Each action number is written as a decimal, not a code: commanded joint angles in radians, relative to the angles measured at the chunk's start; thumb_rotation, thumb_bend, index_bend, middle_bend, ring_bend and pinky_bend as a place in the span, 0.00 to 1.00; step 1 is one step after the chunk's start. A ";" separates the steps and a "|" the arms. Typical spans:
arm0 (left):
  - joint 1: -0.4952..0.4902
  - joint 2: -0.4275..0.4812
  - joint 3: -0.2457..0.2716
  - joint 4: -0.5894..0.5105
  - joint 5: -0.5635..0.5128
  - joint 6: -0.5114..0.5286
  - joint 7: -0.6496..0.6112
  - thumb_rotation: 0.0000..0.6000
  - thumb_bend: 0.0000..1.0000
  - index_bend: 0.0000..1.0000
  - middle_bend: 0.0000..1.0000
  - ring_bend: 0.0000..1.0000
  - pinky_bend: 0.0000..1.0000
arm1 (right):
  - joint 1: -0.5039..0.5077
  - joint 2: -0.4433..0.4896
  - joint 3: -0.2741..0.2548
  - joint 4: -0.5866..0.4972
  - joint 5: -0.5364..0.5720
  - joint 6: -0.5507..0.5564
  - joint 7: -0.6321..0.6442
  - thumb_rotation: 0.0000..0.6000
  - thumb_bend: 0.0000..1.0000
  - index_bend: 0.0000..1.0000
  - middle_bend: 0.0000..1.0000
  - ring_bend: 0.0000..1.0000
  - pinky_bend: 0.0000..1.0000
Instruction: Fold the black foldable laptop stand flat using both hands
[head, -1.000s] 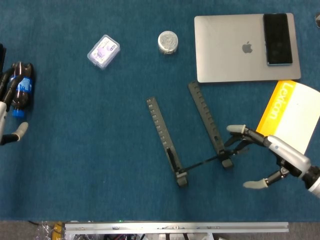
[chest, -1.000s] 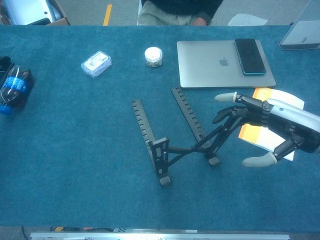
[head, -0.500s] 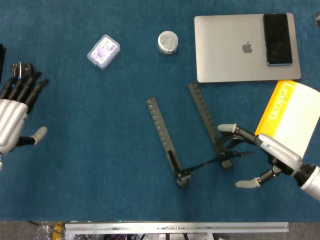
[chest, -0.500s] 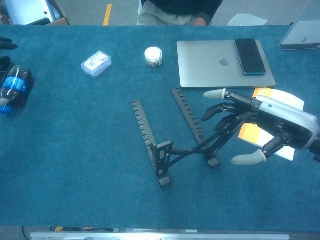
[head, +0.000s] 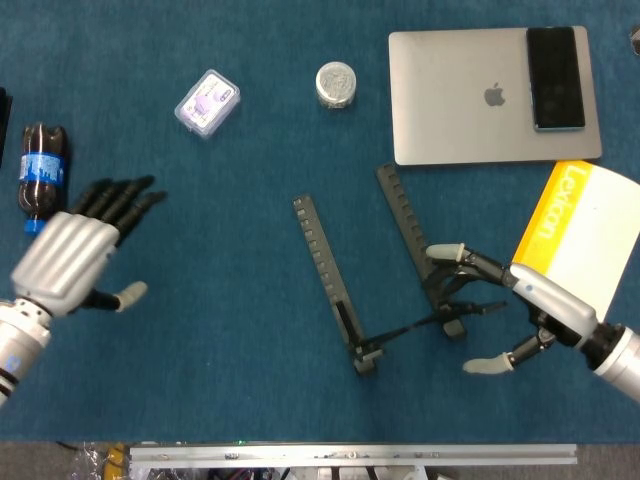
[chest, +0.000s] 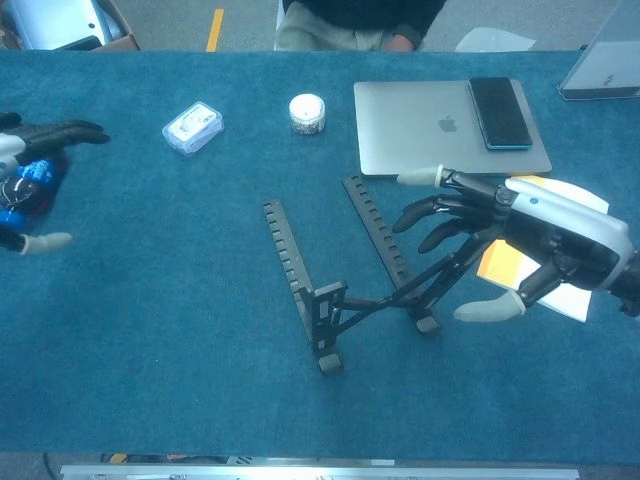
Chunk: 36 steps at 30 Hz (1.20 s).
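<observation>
So the black laptop stand (head: 380, 270) sits roughly mid-table on the blue cloth (head: 220, 330), not folded: its two notched rails run roughly parallel toward the far side, and the chest view shows the cross struts propped up off the cloth between them. The right hand (head: 500, 305) is right at the stand's right rail, near its front foot, fingers spread with the thumb hanging out below; the fingertips (chest: 410, 215) look to be at or just over the rail and strut, but I can't tell if they actually touch, and nothing is gripped. The left hand (head: 75, 255) is way off on the left side, well apart from the stand, palm down with the fingers stretched out and apart, holding nothing. Just beyond it lies a cola bottle (head: 40, 178) on its side. Along the far side there's a small clear plastic box (head: 207, 102), a little round tin (head: 336, 84), and a closed silver laptop (head: 470, 95) with a phone (head: 555, 77) lying on its lid. A yellow-and-white book (head: 585, 230) sits just in front of the laptop, right behind the right hand.
</observation>
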 joint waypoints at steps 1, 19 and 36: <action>-0.039 0.008 0.016 -0.024 0.021 -0.063 -0.081 1.00 0.25 0.00 0.00 0.04 0.00 | 0.003 -0.001 0.001 -0.001 0.001 0.000 0.002 1.00 0.04 0.11 0.29 0.12 0.28; -0.221 0.108 0.130 -0.047 0.213 -0.256 -0.825 1.00 0.26 0.00 0.05 0.08 0.07 | 0.022 -0.017 0.007 0.014 0.005 0.002 0.022 1.00 0.04 0.11 0.29 0.12 0.28; -0.496 -0.039 0.311 0.154 0.463 -0.148 -1.671 1.00 0.26 0.00 0.05 0.08 0.11 | 0.036 -0.032 0.007 0.012 0.009 -0.006 0.016 1.00 0.04 0.11 0.29 0.12 0.28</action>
